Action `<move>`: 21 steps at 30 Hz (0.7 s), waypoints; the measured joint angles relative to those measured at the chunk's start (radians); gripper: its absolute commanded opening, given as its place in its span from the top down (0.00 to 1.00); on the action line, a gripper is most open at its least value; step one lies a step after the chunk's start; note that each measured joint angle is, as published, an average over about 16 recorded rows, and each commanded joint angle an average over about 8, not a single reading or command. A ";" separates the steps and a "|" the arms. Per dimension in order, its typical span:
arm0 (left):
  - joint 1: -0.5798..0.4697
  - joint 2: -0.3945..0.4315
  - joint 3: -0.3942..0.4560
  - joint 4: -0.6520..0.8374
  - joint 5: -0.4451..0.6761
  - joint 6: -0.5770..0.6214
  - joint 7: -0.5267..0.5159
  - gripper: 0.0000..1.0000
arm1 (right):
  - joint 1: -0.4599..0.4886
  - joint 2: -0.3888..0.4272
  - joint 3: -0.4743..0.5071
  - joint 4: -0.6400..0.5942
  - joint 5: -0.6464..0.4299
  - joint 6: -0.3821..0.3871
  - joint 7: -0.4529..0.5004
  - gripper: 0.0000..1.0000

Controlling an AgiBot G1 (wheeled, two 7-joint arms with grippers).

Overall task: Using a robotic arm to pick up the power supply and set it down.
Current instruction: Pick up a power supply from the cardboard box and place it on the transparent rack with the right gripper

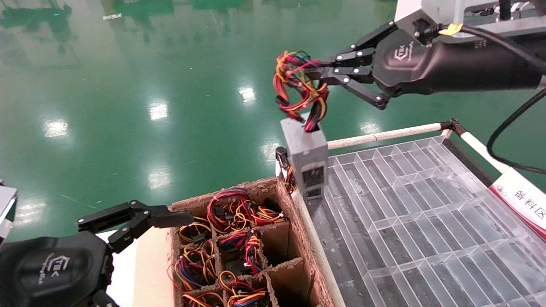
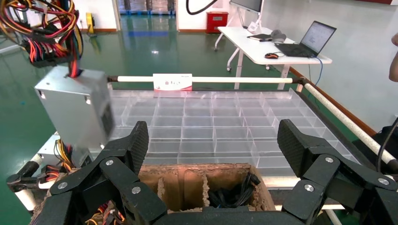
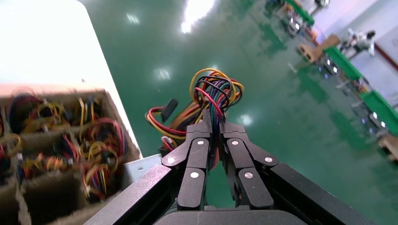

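Note:
The power supply (image 1: 308,162) is a small grey metal box hanging in the air from its bundle of red, yellow, orange and black wires (image 1: 300,87). It dangles over the gap between the cardboard box and the clear tray. My right gripper (image 1: 320,71) is shut on that wire bundle (image 3: 213,93), near the tray's far-left corner. From the left wrist the power supply (image 2: 75,110) shows at the side, its wires (image 2: 47,28) above it. My left gripper (image 2: 213,140) stands open and holds nothing, low beside the cardboard box.
A cardboard box (image 1: 256,187) with divider cells holds several more wired units. To its right lies a clear plastic tray (image 1: 426,213) of rectangular compartments on a cart with a white rail (image 1: 384,136). Green floor lies beyond; a desk with a laptop (image 2: 309,40) stands far off.

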 measured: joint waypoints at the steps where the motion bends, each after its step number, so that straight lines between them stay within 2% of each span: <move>1: 0.000 0.000 0.000 0.000 0.000 0.000 0.000 0.00 | 0.006 0.000 -0.004 -0.013 -0.008 -0.001 -0.008 1.00; 11: 0.000 0.000 0.000 0.000 0.000 0.000 0.000 0.00 | 0.023 -0.025 -0.048 -0.189 -0.081 -0.016 -0.119 1.00; 21: 0.000 0.000 0.000 0.000 0.000 0.000 0.000 0.00 | 0.003 -0.089 -0.068 -0.361 -0.100 -0.006 -0.238 1.00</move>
